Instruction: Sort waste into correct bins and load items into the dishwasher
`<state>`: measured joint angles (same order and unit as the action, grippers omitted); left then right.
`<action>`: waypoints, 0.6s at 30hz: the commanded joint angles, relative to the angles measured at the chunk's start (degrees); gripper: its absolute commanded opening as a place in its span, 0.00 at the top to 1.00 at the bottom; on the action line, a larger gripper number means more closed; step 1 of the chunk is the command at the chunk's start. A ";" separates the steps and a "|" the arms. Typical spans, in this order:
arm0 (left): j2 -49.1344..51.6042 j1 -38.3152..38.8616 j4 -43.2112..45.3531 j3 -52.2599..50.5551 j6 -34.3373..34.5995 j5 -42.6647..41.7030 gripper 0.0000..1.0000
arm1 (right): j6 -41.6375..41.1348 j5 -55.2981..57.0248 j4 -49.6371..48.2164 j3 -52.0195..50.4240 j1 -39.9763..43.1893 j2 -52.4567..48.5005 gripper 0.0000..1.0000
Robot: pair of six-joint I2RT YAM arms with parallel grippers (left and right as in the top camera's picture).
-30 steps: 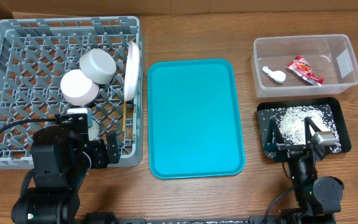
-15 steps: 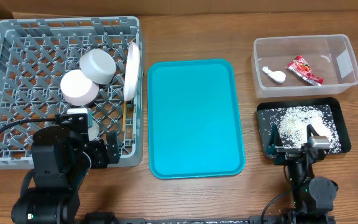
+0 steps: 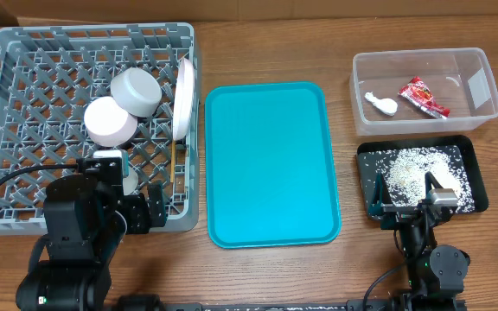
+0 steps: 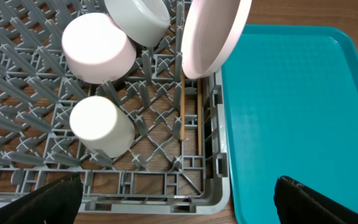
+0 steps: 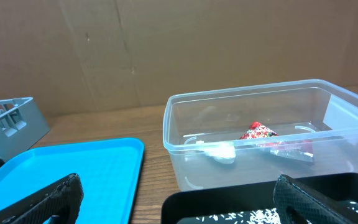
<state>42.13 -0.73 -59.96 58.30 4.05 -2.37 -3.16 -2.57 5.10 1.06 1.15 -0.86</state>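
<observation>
The grey dish rack (image 3: 24, 60) holds a grey bowl (image 3: 136, 91), a white bowl (image 3: 109, 121), a white cup (image 4: 101, 126), an upright white plate (image 3: 183, 97) and chopsticks (image 4: 181, 112). The clear tub (image 3: 482, 73) holds the red wrapper (image 3: 423, 96) and the white scrap (image 3: 380, 104). The black tray (image 3: 472, 151) holds rice grains (image 3: 413, 168). My left gripper (image 4: 173, 202) is open and empty over the rack's near right corner. My right gripper (image 5: 185, 199) is open and empty at the black tray's near edge.
A large teal serving tray (image 3: 271, 164) lies between the rack and the bins and also shows in the right wrist view (image 5: 61, 168). A cardboard wall (image 5: 166, 43) stands behind the table.
The right arm has drawn back a little toward the table's front edge, its gripper lower over the black tray. The left arm has not moved.
</observation>
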 commanded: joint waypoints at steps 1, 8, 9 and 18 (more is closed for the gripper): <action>-0.20 0.02 0.20 -0.42 -0.66 -0.44 0.00 | 0.20 -0.09 -0.46 -0.59 0.11 0.37 0.00; -0.20 0.02 0.20 -0.42 -0.66 -0.44 0.00 | 0.20 -0.09 -0.46 -0.59 0.11 0.37 0.00; -0.20 0.02 0.20 -0.42 -0.66 -0.44 0.00 | 0.20 -0.09 -0.46 -0.59 0.11 0.37 0.00; -7.65 0.13 8.72 -9.97 -0.66 -0.83 0.00 | 0.20 -0.09 -0.46 -0.59 0.11 0.37 0.00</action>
<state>38.98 -0.73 -57.10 54.92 4.05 -2.42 -3.18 -2.57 5.06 1.06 1.15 -0.86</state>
